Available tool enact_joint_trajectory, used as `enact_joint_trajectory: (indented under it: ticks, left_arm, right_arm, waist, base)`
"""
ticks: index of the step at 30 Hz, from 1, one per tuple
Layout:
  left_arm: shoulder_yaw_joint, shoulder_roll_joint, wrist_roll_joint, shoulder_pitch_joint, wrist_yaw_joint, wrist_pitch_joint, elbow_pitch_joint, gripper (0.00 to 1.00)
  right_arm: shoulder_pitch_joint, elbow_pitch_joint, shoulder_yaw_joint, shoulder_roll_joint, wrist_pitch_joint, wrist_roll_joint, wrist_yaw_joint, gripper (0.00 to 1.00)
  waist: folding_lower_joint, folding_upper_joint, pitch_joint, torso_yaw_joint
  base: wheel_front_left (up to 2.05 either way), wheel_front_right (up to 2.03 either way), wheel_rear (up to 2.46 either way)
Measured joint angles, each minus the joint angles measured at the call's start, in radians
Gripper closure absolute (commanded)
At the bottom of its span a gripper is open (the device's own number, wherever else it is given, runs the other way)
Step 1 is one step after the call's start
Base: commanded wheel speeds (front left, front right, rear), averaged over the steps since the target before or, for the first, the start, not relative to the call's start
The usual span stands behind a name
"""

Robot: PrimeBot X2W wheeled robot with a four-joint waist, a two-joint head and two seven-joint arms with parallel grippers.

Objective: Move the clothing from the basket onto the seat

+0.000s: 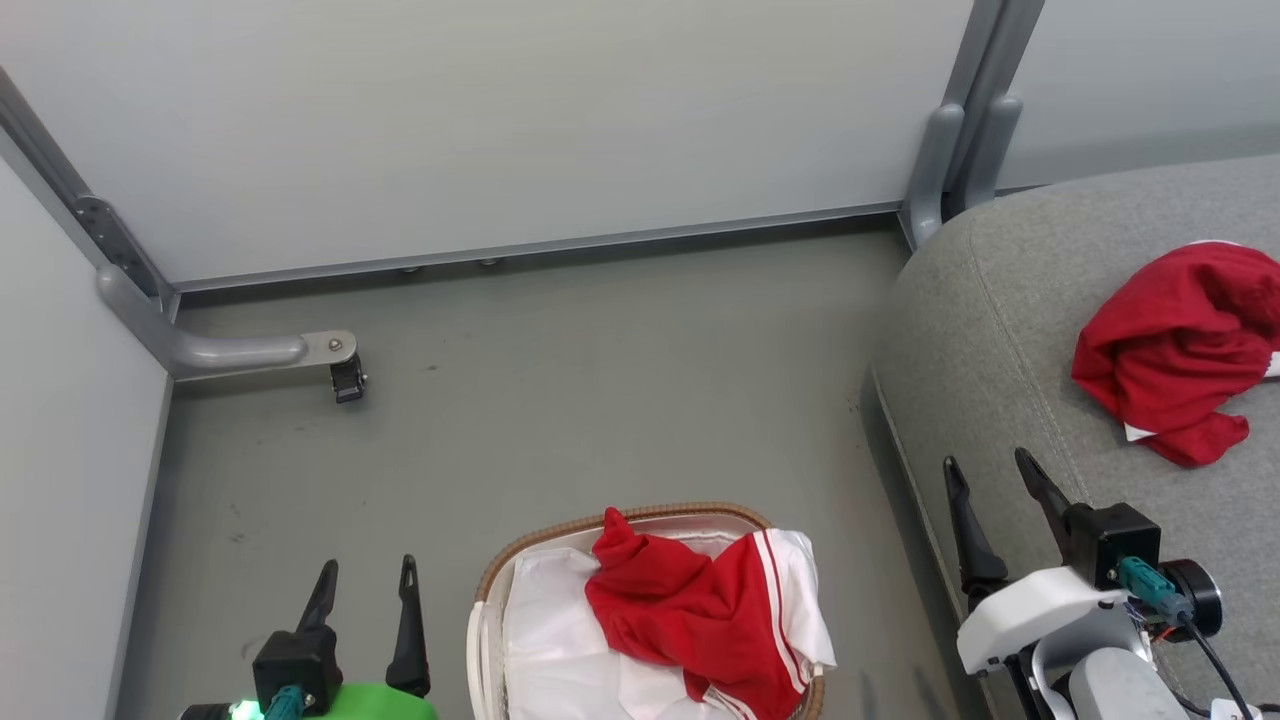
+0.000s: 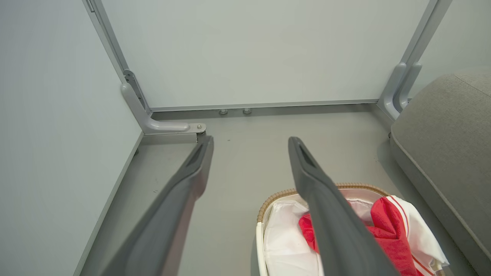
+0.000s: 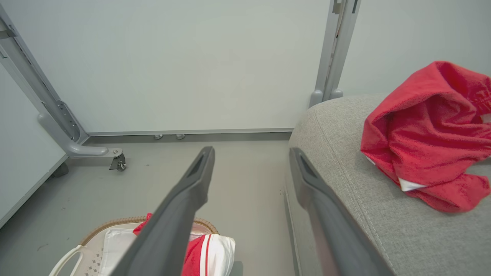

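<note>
A red garment with white striped panels point(image 1: 700, 610) lies crumpled in the white basket point(image 1: 487, 590) with its brown woven rim, on the floor at bottom centre. A second red garment point(image 1: 1175, 350) lies bunched on the grey seat point(image 1: 1000, 330) at the right. My left gripper point(image 1: 367, 575) stands open and empty left of the basket. My right gripper point(image 1: 990, 470) is open and empty over the seat's front edge, left of the garment there. The left wrist view shows the basket point(image 2: 268, 203) and its garment point(image 2: 387, 230) under the right finger. The right wrist view shows the seat point(image 3: 345, 153) and its red garment point(image 3: 425, 138).
Pale partition panels wall in the grey floor point(image 1: 600, 380) at the back and left. A grey support foot with a caster point(image 1: 345, 378) juts out at the left corner. A partition post point(image 1: 950, 160) stands behind the seat's corner. The white liner cloth point(image 1: 555, 630) fills the basket's left part.
</note>
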Motion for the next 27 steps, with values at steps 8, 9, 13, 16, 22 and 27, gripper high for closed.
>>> enact_joint_trajectory:
  ticks: [8,9,13,16,22,27]
  left_arm:
    - [-0.148,-0.001,-0.057,-0.13,-0.033,0.0,0.068,0.0]
    - [-0.189,-0.001,-0.076,-0.177,-0.037,0.0,0.103,0.0]
    - [-0.27,-0.002,-0.087,-0.286,-0.04,0.0,0.171,0.0]
    - [-0.312,-0.002,-0.088,-0.359,-0.045,0.0,0.232,0.0]
    - [-0.365,-0.003,-0.099,-0.486,-0.071,0.0,0.35,0.0]
    - [-0.388,-0.003,-0.086,-0.552,-0.081,0.0,0.455,0.0]
  right_arm:
    - [-0.099,-0.061,0.042,-0.011,0.0,0.013,0.0,0.0]
    - [-0.129,-0.083,0.052,-0.022,0.0,0.018,0.0,0.0]
    - [-0.196,-0.129,0.065,-0.033,0.0,0.028,0.0,0.0]
    - [-0.237,-0.165,0.071,-0.036,0.0,0.033,0.0,0.0]
    - [-0.314,-0.253,0.098,-0.04,0.0,0.025,0.0,0.0]
    - [-0.361,-0.31,0.108,-0.028,0.0,0.033,0.0,0.0]
  waist:
    - [0.0,0.0,0.091,-0.03]
    - [0.0,0.0,0.125,-0.04]
    - [0.0,0.0,0.204,-0.066]
    - [0.0,0.0,0.268,-0.087]
    - [0.0001,0.0,0.398,-0.13]
    - [0.0001,0.0001,0.502,-0.169]
  base:
    - [0.0,0.0,0.0]
    - [0.0,0.0,0.0]
    - [0.0,0.0,0.0]
    - [0.0,0.0,0.0]
    - [0.0,0.0,0.0]
    - [0.0,0.0,0.0]
